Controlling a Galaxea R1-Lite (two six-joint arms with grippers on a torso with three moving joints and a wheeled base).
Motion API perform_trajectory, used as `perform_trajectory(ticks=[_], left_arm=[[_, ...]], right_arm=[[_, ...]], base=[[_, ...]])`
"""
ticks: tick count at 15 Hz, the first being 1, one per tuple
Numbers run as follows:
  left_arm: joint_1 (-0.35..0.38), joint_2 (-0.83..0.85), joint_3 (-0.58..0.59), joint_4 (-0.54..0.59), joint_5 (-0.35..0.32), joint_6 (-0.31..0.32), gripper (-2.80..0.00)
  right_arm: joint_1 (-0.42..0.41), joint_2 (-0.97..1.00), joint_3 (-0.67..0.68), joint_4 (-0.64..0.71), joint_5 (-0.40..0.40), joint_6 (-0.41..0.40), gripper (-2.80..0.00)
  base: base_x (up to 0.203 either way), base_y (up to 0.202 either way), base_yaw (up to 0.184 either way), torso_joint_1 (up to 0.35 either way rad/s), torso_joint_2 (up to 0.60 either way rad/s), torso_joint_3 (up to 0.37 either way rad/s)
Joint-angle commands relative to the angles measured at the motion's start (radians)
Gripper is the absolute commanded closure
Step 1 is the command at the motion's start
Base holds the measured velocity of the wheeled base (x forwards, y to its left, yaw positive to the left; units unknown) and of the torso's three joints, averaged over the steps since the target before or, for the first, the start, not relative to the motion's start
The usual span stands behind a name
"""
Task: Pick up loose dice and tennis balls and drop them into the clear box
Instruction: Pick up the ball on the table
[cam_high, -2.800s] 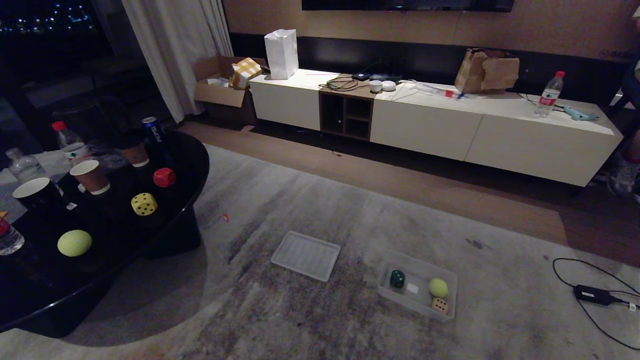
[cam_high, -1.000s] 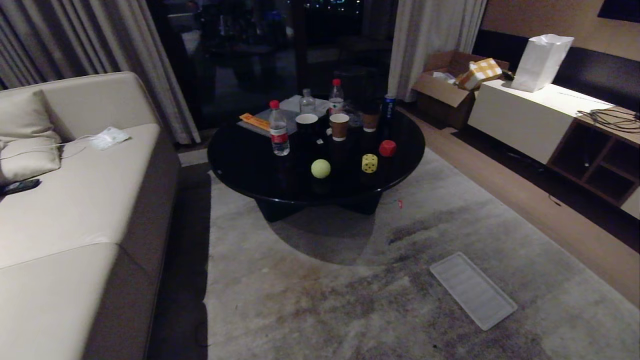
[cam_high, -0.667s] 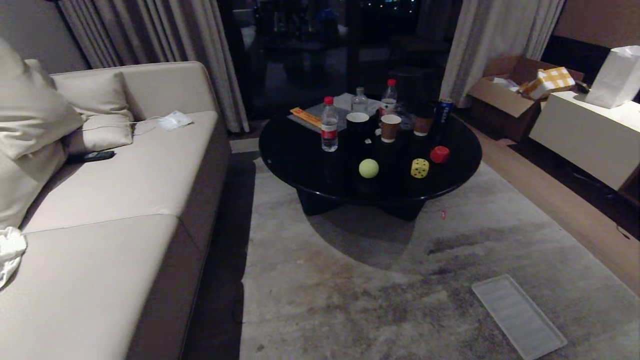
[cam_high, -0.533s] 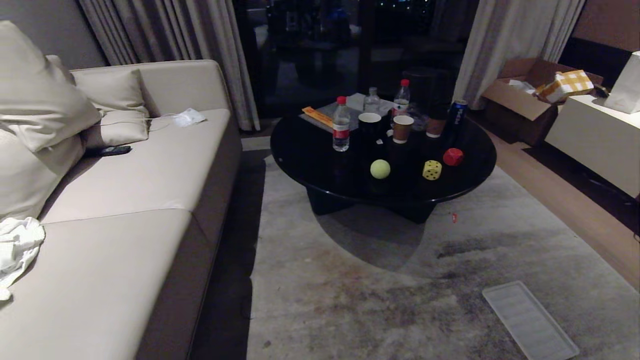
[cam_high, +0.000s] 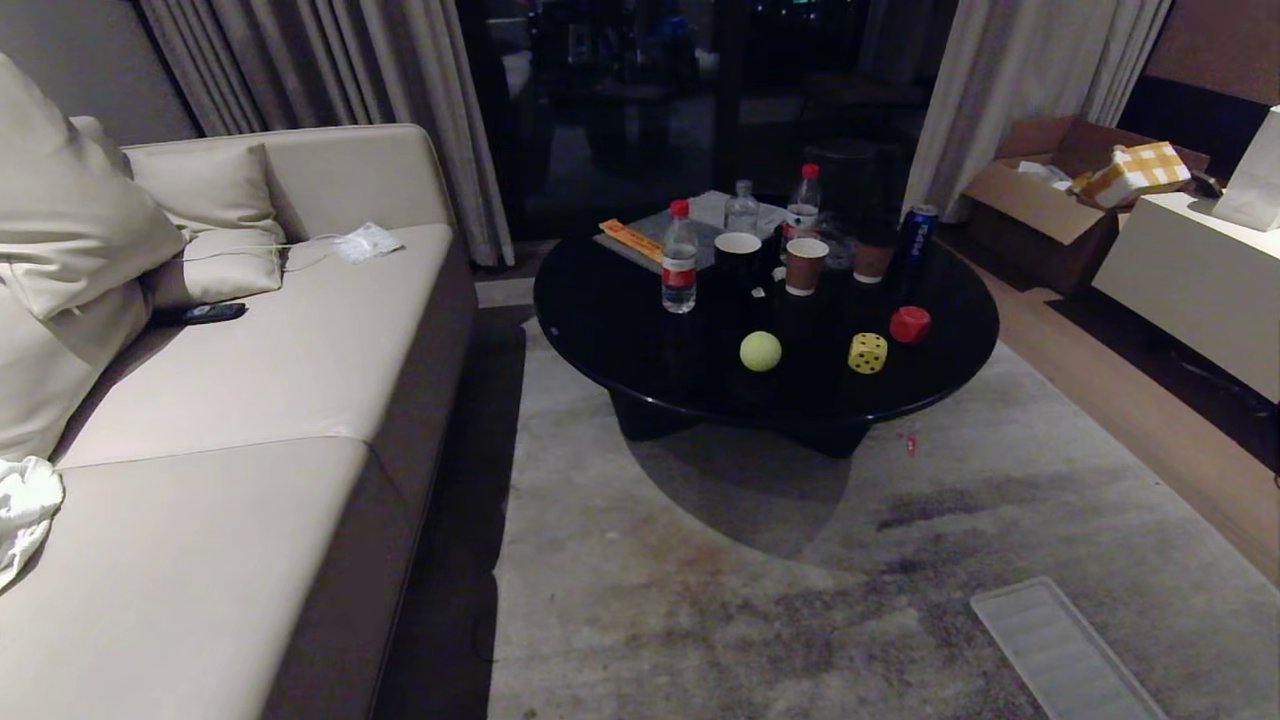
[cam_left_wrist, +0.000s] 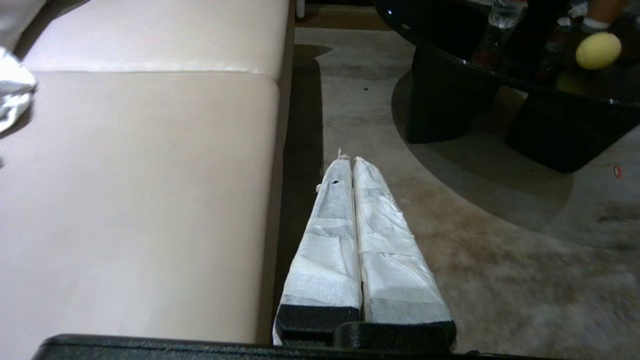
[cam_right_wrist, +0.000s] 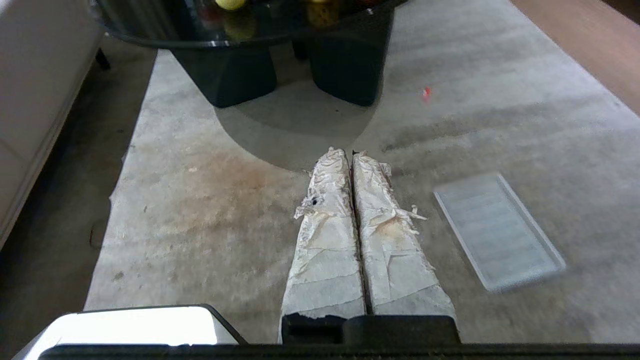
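Near: grey rug (cam_high: 760, 600) with ribbed panel (cam_high: 1060, 655), sofa (cam_high: 230, 400) at left. Both grippers — left (cam_left_wrist: 350, 161), right (cam_right_wrist: 348, 153) — clenched, empty, above the rug. Since 0.5 s ago the view shifted slightly. Beyond: round black worktop (cam_high: 600, 320) bearing ball (cam_high: 760, 351), yellow die (cam_high: 867, 353), red die (cam_high: 910, 324) — bottles (cam_high: 679, 258) and cups (cam_high: 805, 265) behind.

1. The room is dim, and the window (cam_high: 640, 90) behind is dark, with pale curtains (cam_high: 1010, 90) hanging on both sides.
2. A beige sofa (cam_high: 250, 400) with cushions (cam_high: 60, 230) stands along the left side.
3. A grey carpet (cam_high: 720, 600) with darker stains covers the floor; wooden flooring (cam_high: 1130, 420) shows at the right.
4. A round black table (cam_high: 620, 330) stands on the carpet.
5. A low white cabinet (cam_high: 1190, 280) is at the far right, beside an open cardboard box (cam_high: 1020, 200).
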Motion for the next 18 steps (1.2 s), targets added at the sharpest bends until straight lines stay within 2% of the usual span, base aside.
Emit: perform_trajectory(ticks=[1, 18], left_arm=[[0.0, 0.001, 0.002, 0.0, 0.002, -0.003, 0.0], [0.0, 0.001, 0.002, 0.0, 0.002, -0.005, 0.0]], right_arm=[[0.0, 0.002, 0.0, 0.001, 0.0, 0.0, 0.0], [0.0, 0.002, 0.0, 0.001, 0.0, 0.0, 0.0]], base=[[0.183, 0.0, -0.001, 0.002, 0.01, -0.003], [0.182, 0.0, 0.0, 0.002, 0.0, 0.002]])
